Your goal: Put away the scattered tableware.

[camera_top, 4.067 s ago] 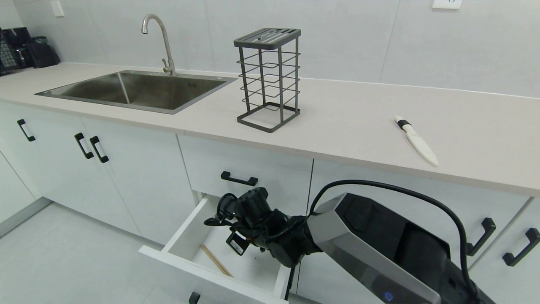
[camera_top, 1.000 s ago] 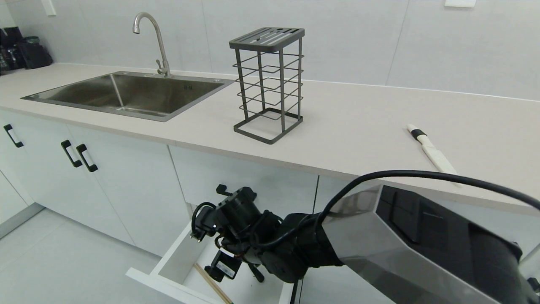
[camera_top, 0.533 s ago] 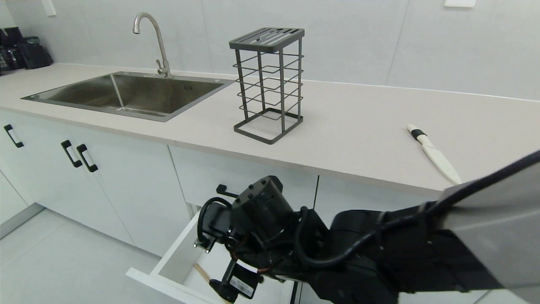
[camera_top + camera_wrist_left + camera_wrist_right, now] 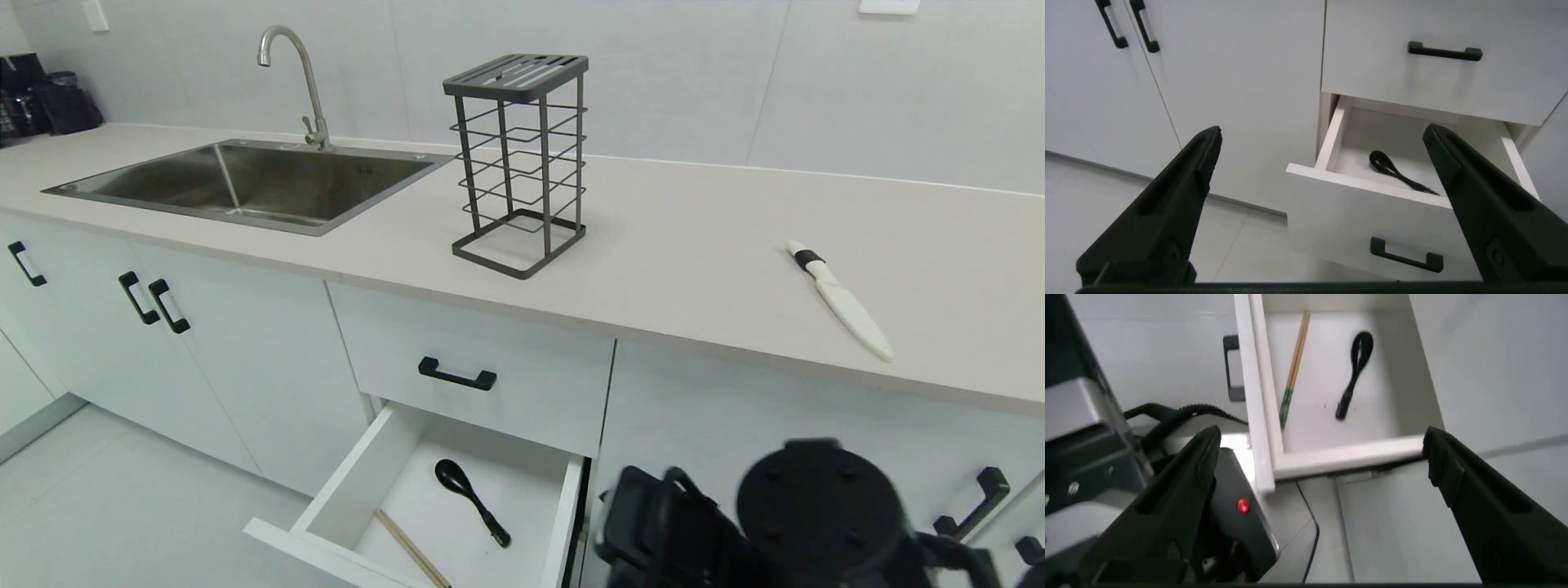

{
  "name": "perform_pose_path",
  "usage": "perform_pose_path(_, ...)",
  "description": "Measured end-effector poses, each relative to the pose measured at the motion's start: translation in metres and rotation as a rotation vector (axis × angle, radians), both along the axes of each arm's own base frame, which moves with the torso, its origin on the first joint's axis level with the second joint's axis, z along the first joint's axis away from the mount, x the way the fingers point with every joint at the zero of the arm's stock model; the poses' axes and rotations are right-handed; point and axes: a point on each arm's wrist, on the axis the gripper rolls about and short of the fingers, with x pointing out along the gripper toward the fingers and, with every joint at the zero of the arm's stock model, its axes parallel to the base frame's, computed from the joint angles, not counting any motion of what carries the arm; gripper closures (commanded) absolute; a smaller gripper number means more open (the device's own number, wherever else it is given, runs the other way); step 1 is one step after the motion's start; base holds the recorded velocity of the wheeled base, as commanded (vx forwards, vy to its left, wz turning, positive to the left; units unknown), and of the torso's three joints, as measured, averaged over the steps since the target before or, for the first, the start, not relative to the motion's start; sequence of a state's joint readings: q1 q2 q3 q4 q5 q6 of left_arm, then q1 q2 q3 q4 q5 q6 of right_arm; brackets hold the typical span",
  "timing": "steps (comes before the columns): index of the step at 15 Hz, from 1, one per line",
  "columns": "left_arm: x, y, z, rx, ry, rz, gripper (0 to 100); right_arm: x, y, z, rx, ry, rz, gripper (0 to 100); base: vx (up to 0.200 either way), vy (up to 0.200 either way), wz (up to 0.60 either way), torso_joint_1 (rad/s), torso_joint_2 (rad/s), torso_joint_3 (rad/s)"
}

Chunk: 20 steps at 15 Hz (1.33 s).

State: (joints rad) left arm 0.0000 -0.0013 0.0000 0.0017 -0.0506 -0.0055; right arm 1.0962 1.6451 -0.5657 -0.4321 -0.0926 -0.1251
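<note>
The lower drawer (image 4: 304, 541) stands pulled out below the counter. A black spoon (image 4: 472, 500) lies flat inside it, beside a pair of wooden chopsticks (image 4: 412, 551). A white knife (image 4: 839, 300) with a black band lies on the counter at the right. My right gripper (image 4: 1323, 441) hangs open and holds nothing above the drawer (image 4: 1259, 384), looking down on the spoon (image 4: 1354, 371) and chopsticks (image 4: 1294, 367). My left gripper (image 4: 1323, 135) is open in front of the cabinets, facing the drawer (image 4: 1372, 212) and the spoon (image 4: 1400, 170) from a distance.
A dark wire knife rack (image 4: 518, 163) stands mid-counter, with a steel sink (image 4: 245, 175) and tap to its left. A shut drawer with a black handle (image 4: 457, 374) sits above the pulled-out one. My right arm (image 4: 816, 514) fills the lower right corner.
My right arm has pulled back from the drawer to the lower right. The black spoon, carried at its gripper before, now lies in the drawer. The camera shifted slightly at the start.
</note>
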Motion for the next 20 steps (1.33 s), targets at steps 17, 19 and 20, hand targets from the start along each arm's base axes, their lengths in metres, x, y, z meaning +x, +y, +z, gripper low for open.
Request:
perform_pose_path(17,0.000,0.000,0.000,0.000,0.000,0.000,0,-0.095,-0.189,0.003,0.463,-0.249,-0.051,0,0.000,0.000,0.00,0.000,0.00,0.000)
perform_pose_path(19,0.000,0.000,0.000,0.000,0.000,0.000,0,-0.103,-0.204,0.004,0.536,-0.295,-0.073,0,0.000,0.000,0.00,0.000,0.00,0.000)
perform_pose_path(20,0.000,0.000,0.000,0.000,0.000,0.000,0,-0.106,-0.211,0.007,0.574,-0.322,-0.098,0,0.000,0.000,0.00,0.000,0.00,0.000)
